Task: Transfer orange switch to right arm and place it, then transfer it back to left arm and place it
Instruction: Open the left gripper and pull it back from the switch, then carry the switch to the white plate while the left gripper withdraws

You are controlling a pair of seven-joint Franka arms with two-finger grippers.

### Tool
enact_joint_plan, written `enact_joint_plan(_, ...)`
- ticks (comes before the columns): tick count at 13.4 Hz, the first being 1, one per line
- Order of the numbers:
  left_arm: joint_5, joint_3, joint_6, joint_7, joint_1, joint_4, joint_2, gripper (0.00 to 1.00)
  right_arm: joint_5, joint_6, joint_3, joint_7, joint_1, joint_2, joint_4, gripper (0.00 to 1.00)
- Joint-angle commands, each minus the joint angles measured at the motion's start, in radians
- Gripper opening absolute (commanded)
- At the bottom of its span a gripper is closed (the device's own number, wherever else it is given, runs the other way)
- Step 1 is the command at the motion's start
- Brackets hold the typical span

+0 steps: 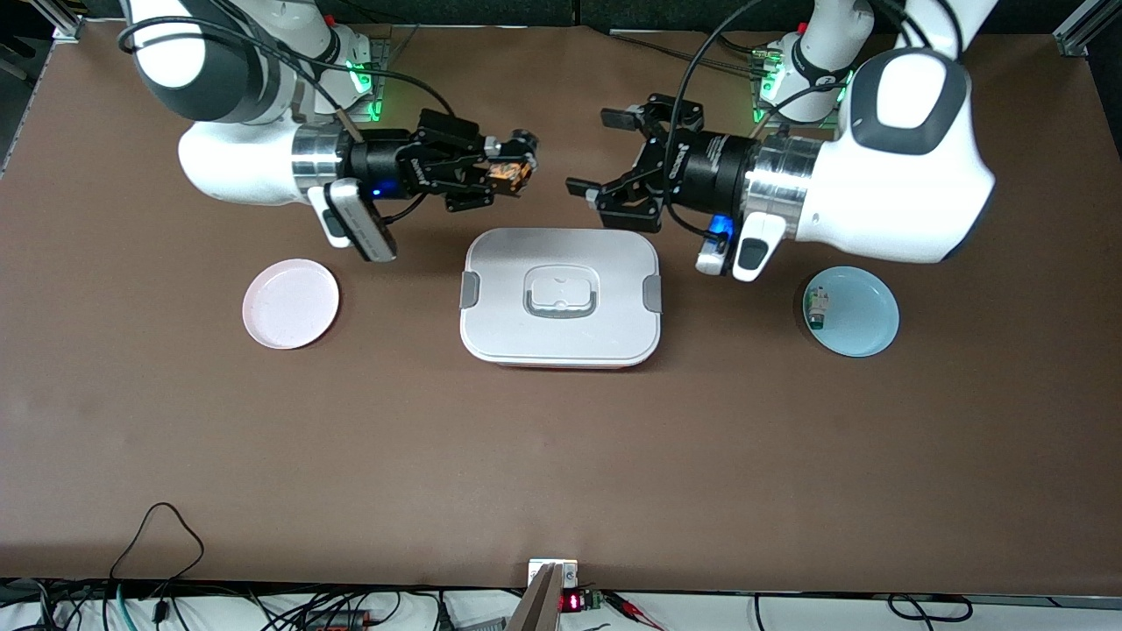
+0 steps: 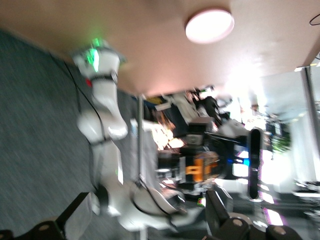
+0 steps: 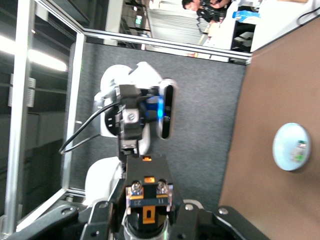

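My right gripper [image 1: 517, 166] is shut on the orange switch [image 1: 507, 173] and holds it in the air over the bare table beside the box [image 1: 561, 329], on the side of the robots' bases. In the right wrist view the switch [image 3: 148, 197] sits between the fingers [image 3: 102, 216]. My left gripper [image 1: 601, 152] is open and empty. It faces the switch with a short gap between them, over the table by the same side of the box. The left wrist view is blurred and shows the switch [image 2: 198, 167] ahead of the open left gripper [image 2: 150, 215].
A pink plate [image 1: 291, 303] lies toward the right arm's end of the table. A blue plate [image 1: 863, 324] with a small white-and-green component [image 1: 817, 308] lies toward the left arm's end. The white box stands between them.
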Motion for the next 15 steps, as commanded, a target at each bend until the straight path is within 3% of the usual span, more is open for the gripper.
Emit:
enact_joint_plan(1,0.144,-0.004,-0.087,0.166,0.008,0.029,-0.024,1.0,-0.131,-0.004,0.008,-0.001,-0.042,-0.02,-0.011,0.35)
enact_joint_plan(4,0.343,-0.01,-0.185,0.279,0.008,0.029,-0.056,1.0,-0.401,-0.008,0.006,-0.003,-0.099,-0.017,-0.011,0.34)
enact_joint_plan(9,0.722,-0.019,-0.367,0.576,0.004,0.083,-0.107,1.0,-0.761,-0.005,-0.001,-0.027,-0.194,-0.003,-0.002,0.32)
enact_joint_plan(13,0.851,-0.026,-0.404,0.635,-0.003,0.07,-0.14,1.0,-1.158,-0.007,-0.001,-0.118,-0.262,0.017,-0.006,0.32)
enact_joint_plan(15,0.862,-0.016,-0.432,0.658,0.006,0.063,-0.159,1.0,-1.312,-0.005,-0.001,-0.139,-0.271,0.032,-0.009,0.32)
